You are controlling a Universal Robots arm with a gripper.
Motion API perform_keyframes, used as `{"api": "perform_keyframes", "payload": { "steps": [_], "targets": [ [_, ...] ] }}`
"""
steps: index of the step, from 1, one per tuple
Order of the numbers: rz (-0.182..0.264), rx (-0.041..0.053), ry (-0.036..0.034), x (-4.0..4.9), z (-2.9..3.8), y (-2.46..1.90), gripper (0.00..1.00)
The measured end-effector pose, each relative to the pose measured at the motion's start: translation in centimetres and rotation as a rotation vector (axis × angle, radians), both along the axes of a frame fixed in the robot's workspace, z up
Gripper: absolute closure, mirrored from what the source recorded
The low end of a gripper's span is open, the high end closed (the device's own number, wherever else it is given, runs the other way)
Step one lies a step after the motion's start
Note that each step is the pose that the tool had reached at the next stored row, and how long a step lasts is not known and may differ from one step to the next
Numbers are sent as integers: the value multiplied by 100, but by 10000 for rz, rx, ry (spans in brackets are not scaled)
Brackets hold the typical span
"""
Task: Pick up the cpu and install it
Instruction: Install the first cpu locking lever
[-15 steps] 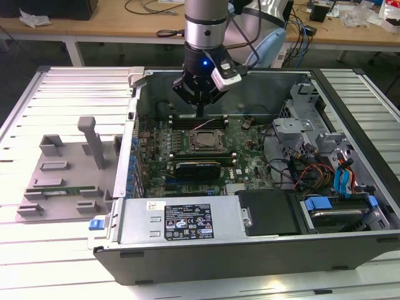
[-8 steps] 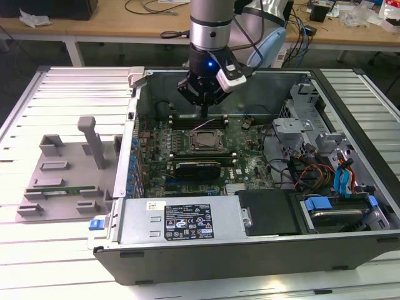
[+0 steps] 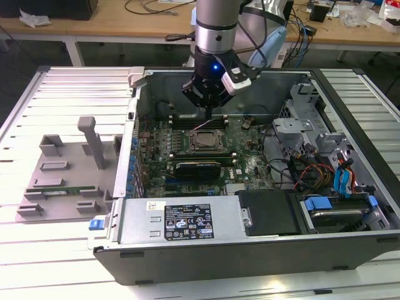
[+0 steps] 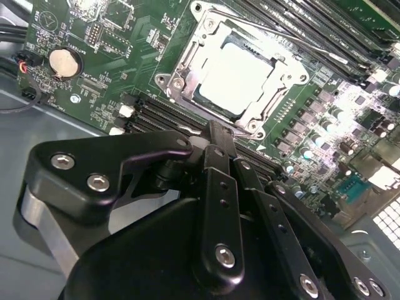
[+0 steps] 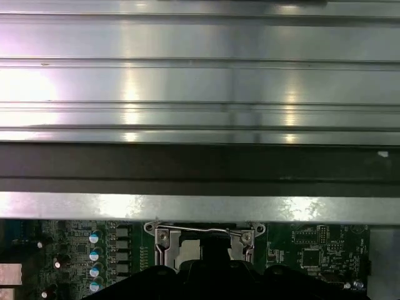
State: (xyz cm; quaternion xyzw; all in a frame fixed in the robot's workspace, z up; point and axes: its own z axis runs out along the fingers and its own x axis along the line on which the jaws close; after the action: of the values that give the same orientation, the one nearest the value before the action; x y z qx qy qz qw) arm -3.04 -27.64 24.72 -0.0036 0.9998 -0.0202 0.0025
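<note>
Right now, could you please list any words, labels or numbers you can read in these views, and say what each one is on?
None can be read.
Black label on the metal cover at the case's front: print and symbols too small.
White sticker beside it: too small.
Motherboard markings in the second wrist view: too blurred.
The gripper hangs above the cpu, which carries no legible text.
</note>
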Motion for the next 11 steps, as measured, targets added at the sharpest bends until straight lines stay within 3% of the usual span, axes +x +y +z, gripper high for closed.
{"api": "perform_keyframes", "payload": {
  "steps": [5,8,9,11],
  "targets": [
    [86,3,0,-72,-114,33,89],
    [374,9,1,-81,-148,76,89],
    [452,11,0,-81,-168,110,89],
    [515,15,0,-81,-187,128,89]
  ]
}}
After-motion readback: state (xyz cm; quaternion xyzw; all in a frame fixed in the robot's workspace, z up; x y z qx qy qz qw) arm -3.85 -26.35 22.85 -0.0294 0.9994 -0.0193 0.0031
